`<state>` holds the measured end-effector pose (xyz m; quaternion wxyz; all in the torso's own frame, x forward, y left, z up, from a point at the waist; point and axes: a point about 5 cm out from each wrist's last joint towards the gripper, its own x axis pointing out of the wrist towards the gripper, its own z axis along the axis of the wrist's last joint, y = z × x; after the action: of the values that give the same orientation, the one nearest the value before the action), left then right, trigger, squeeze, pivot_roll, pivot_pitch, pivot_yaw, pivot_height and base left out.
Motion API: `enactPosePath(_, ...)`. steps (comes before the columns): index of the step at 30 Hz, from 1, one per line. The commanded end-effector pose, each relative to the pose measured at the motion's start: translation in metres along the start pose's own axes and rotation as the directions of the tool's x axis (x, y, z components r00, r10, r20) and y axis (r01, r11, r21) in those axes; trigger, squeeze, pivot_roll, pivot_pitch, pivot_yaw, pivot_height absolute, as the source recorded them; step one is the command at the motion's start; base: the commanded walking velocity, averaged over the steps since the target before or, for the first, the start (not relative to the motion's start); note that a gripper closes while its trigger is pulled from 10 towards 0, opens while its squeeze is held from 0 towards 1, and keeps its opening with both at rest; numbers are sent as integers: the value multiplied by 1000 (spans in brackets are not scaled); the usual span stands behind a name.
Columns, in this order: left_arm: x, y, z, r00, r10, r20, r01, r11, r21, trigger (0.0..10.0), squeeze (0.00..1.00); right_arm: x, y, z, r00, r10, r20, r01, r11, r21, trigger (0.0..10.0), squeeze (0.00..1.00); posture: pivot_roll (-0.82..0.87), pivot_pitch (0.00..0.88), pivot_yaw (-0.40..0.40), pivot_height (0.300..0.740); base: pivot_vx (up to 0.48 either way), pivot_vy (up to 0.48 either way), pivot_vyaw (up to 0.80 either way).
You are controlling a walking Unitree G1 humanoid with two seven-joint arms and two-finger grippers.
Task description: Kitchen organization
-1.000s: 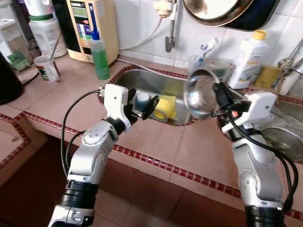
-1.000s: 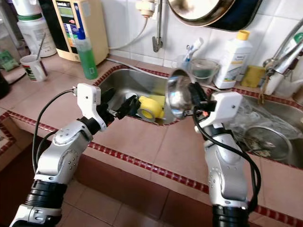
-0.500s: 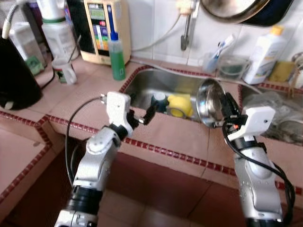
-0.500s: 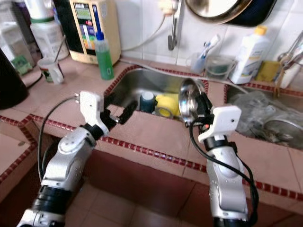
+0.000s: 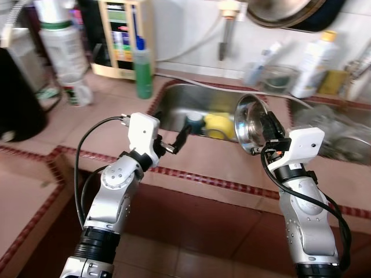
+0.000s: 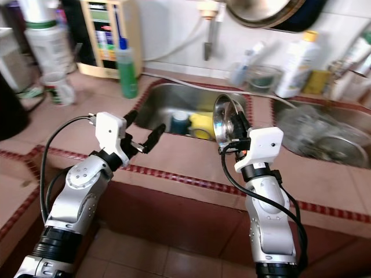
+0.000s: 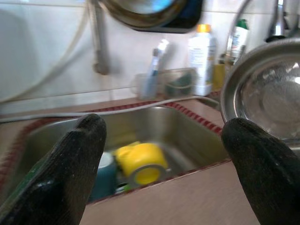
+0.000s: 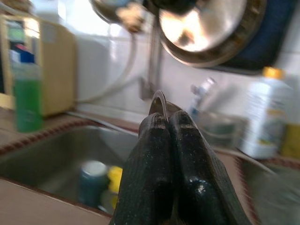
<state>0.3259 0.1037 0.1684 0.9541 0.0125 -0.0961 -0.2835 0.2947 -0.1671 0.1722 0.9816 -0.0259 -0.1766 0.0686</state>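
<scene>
Pinched on the rim of a steel bowl (image 5: 250, 123), the right gripper (image 8: 169, 125) holds it on edge above the counter (image 5: 208, 162). Left gripper (image 5: 175, 141) is spread wide, empty. Bowl not yet placed; cups (image 5: 219, 124) remain in the sink (image 5: 174, 98).

Tiled counter (image 5: 220, 165), green bottle (image 5: 143, 74), mug (image 5: 76, 92)

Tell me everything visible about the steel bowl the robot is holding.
The steel bowl is a shiny, round, thin-walled metal bowl that looks empty. The right hand pinches its rim between shut black fingers, holding it tipped on edge in the air, hollow side facing the robot's left, above the counter's front strip beside the sink. Nothing else touches it.
</scene>
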Motion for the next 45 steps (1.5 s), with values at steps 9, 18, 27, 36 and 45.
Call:
enactPosePath(9,-1,9,2,1000,-30,-6,30,999,-14,10000,0,6,-2,2,1000,2,11,-2,1000,-29,10000,0,-43,0,-8,740,0,0,-687)
enactPosePath(18,-1,9,2,999,-49,-1,49,999,-20,10000,0,6,-2,5,999,6,31,-5,1000,-27,10000,0,-50,0,-6,740,210,0,0)
enactPosePath(27,1,8,2,998,-62,-2,62,998,-23,10000,0,6,-2,7,999,10,43,-9,999,-30,10000,0,-50,0,-6,740,361,0,0)
enactPosePath(36,2,7,3,998,-66,2,66,998,-21,10000,0,8,-2,6,999,11,32,-10,1000,-23,10000,0,-48,0,-9,740,360,0,0)
enactPosePath(45,2,3,0,996,-89,-6,89,996,-29,10000,0,9,-1,5,999,14,35,-14,1000,-21,10000,0,-48,0,-9,740,186,0,-720)
